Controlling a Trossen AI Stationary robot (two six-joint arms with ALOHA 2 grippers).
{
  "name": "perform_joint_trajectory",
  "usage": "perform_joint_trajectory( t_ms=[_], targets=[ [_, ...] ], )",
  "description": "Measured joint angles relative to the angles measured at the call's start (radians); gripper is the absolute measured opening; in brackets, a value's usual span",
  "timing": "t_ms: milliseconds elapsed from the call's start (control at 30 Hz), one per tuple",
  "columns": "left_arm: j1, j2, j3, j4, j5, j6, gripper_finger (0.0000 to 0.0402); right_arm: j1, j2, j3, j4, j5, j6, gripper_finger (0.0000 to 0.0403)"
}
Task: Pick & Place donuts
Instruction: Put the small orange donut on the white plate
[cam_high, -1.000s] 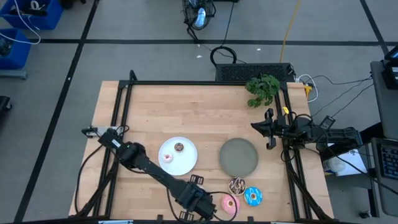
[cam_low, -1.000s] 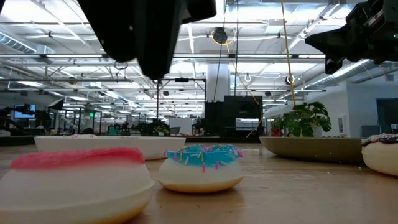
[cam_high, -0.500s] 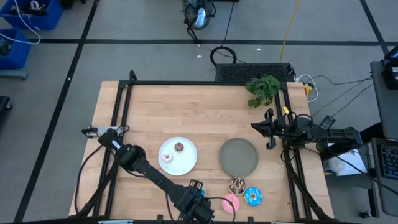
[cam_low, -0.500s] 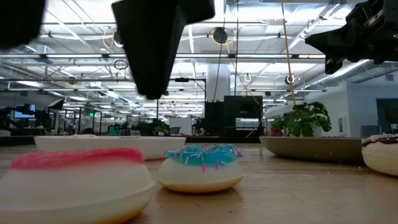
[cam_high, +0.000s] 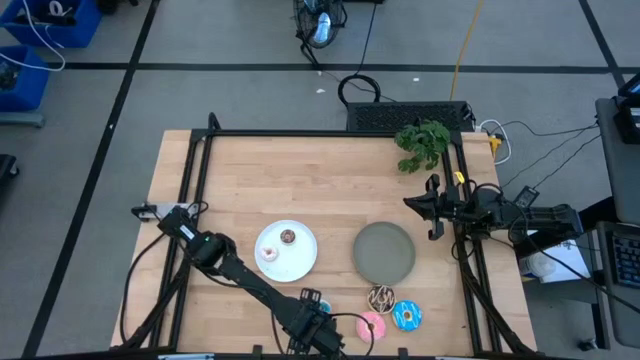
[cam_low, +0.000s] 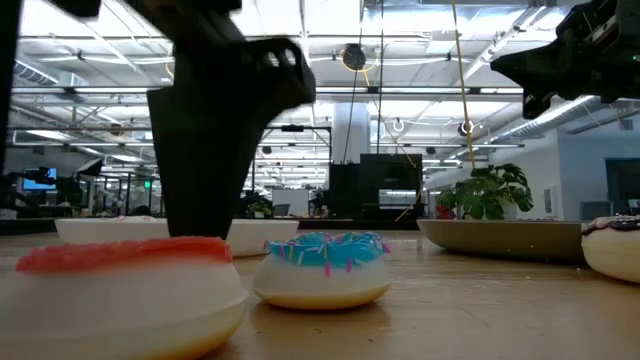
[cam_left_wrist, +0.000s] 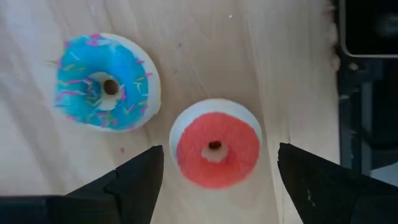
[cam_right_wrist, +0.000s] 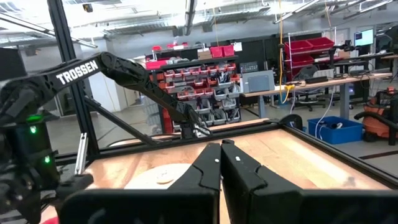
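Observation:
The pink donut (cam_left_wrist: 216, 151) lies flat on the table near its front edge, and my left gripper (cam_left_wrist: 217, 155) points down over it, open. One finger (cam_left_wrist: 134, 180) stands on each side of the donut with wood showing between. Beside it lies the blue sprinkled donut (cam_left_wrist: 107, 81); farther right lie the dark brown drizzled donut (cam_high: 381, 297), another pink donut and a blue drizzled one. Two tiny donuts, a brown one (cam_high: 288, 237) and a pale pinkish-white one (cam_high: 268, 253), rest on the white plate (cam_high: 300, 265). My right gripper (cam_right_wrist: 220, 155) is shut, held level above the table's right edge.
The grey plate (cam_high: 384, 252) sits right of the white plate, just behind the three larger donuts on the right. A green plant (cam_high: 422, 143) stands at the far right corner. Black frame rails (cam_high: 200, 170) run along the table's edges. Bare wood lies across the far half.
My left gripper has come down over the pink donut and opened; its fingers now straddle the donut. The donuts have not moved.

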Motion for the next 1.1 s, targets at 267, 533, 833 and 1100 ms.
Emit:
perform_joint_trajectory(
  t_ms=[267,533,833,1100],
  targets=[
    [0.009,-0.001,-0.053,0.069,0.03,-0.022,0.0319,0.0,0.0,0.0,0.0,0.0,0.005,0.0],
    [0.008,-0.002,-0.059,0.072,0.031,-0.025,0.0318,0.0,0.0,0.0,0.0,0.0,0.004,0.0],
    [0.014,-0.002,-0.06,0.085,0.031,0.001,0.0241,0.0,0.0,0.0,0.0,0.0,0.005,0.0],
    [0.024,-0.002,-0.06,0.037,0.07,0.001,0.0157,0.0,0.0,0.0,0.0,0.0,0.005,0.0]
  ],
)
